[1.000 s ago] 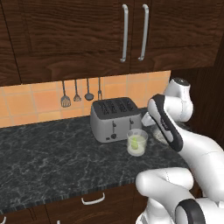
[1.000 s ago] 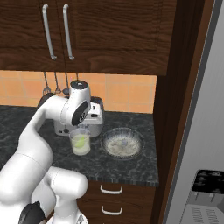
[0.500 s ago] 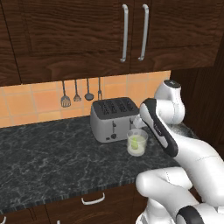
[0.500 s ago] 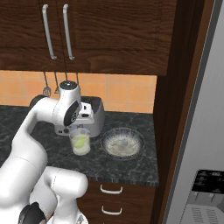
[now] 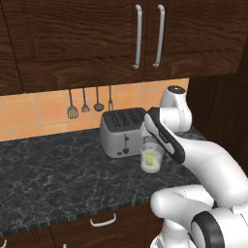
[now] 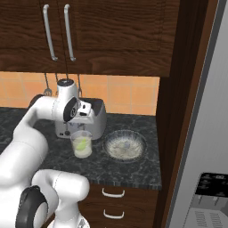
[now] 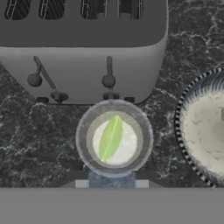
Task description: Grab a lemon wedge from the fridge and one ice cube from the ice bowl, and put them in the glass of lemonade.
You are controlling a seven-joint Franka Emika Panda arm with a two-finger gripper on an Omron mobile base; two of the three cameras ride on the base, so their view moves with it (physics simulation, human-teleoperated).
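While afloat, lemon wedge [image 7: 109, 138] beyond jaws

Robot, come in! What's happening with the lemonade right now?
Gripper above the glass, holding a pale cube. Lemon wedge in the glass. Ice bowl beside it, toaster behind; nothing in the way.

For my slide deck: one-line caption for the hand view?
Looking down on the glass of lemonade with the lemon wedge in it, toaster behind, ice bowl beside.
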